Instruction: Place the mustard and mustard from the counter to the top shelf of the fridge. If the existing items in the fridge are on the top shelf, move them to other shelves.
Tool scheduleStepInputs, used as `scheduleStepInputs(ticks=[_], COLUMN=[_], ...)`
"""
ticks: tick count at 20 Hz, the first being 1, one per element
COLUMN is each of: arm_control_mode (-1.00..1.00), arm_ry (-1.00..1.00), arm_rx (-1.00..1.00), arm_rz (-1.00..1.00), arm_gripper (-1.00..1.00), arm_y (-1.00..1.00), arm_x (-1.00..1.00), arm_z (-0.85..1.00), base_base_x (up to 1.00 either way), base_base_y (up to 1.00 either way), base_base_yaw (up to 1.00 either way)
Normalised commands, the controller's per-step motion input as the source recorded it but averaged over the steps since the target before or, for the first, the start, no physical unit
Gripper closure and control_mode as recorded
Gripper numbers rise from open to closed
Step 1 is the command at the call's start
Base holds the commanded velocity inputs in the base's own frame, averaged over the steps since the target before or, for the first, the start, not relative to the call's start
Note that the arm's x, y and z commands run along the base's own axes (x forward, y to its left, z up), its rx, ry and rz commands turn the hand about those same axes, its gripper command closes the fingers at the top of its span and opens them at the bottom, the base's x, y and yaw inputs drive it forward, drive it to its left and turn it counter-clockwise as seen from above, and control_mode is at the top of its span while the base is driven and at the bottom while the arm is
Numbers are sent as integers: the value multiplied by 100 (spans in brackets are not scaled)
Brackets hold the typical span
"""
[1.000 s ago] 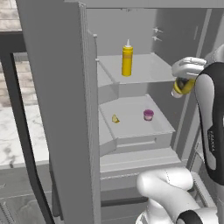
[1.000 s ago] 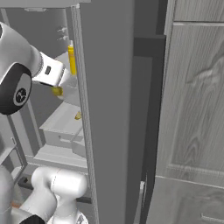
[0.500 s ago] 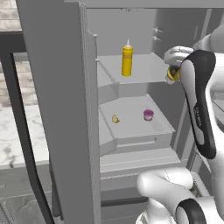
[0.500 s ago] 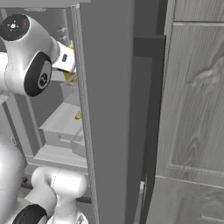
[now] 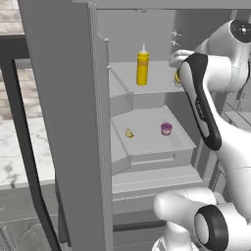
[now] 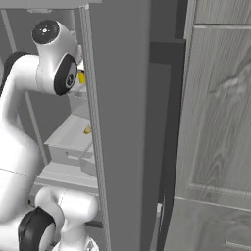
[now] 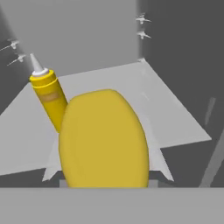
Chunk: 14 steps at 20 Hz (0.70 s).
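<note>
The tall dark grey fridge (image 5: 59,98) stands with its door open, and its pale grey inside shows shelves and a drawer. On the top shelf (image 5: 157,86), the highest flat grey panel, a tall slim yellow squeeze bottle with a pale pointed nozzle (image 5: 142,65) stands upright, toward the left part of that shelf. The white arm reaches in from the right side of the fridge at the height of this shelf. Its gripper (image 5: 177,77) is closed tight on the shorter, darker yellow mustard bottle (image 7: 104,138). In the hand view this bottle is big in front, with the slim squeeze bottle just behind it and the shelf panel under both. I cannot tell if the held bottle touches the shelf. One shelf lower in the fridge lie a small magenta-pink cup (image 5: 166,128) and, to its left, a tiny yellow wedge (image 5: 129,133), well apart from each other.
</note>
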Motion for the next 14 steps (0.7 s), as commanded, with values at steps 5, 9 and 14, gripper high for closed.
scheduleStepInputs(ticks=[5,9,14], arm_control_mode=[-100,-100,-100], arm_ry=[0,0,0], arm_rx=[-3,0,0], arm_rz=[0,0,0], arm_gripper=[100,100,100], arm_y=[0,0,0], arm_x=[77,70,67], arm_z=[-31,-17,-18], base_base_x=[0,0,0], base_base_y=[0,0,0], base_base_yaw=[0,0,0])
